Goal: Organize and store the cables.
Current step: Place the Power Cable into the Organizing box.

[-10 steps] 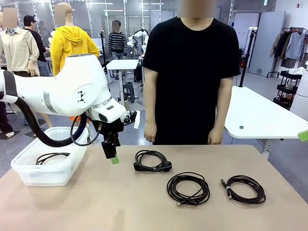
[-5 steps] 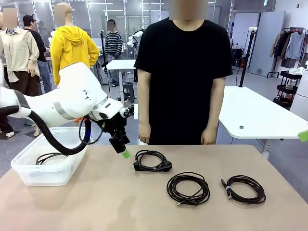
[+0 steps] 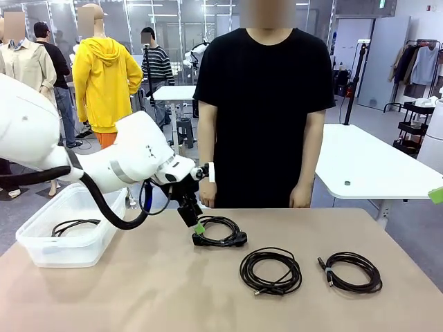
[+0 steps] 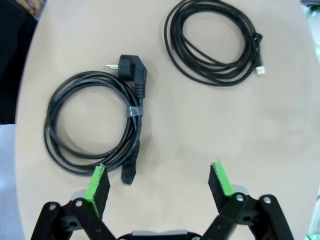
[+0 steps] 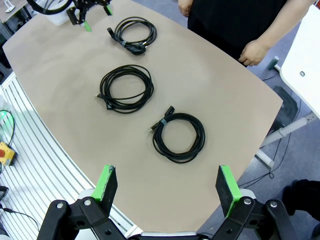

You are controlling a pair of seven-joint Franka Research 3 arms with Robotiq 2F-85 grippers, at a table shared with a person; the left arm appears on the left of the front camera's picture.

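Hovering with jaws wide, our left gripper (image 3: 197, 225) lines up on the nearest cable coil (image 3: 219, 232), centre frame in the front view. The coils lie flat and apart on the table (image 3: 138, 290), each free to lift, we judge. The bin (image 3: 41, 243) at left holds 1 coil (image 3: 73, 225). A middle coil (image 3: 270, 271) and right-hand coil (image 3: 353, 271) wait lower right. In the left wrist view the nearest coil's taped tail (image 4: 135, 112) runs top to bottom, with its pronged plug (image 4: 127, 65) pointing left. Our right gripper (image 5: 167, 182) hangs wide and empty.
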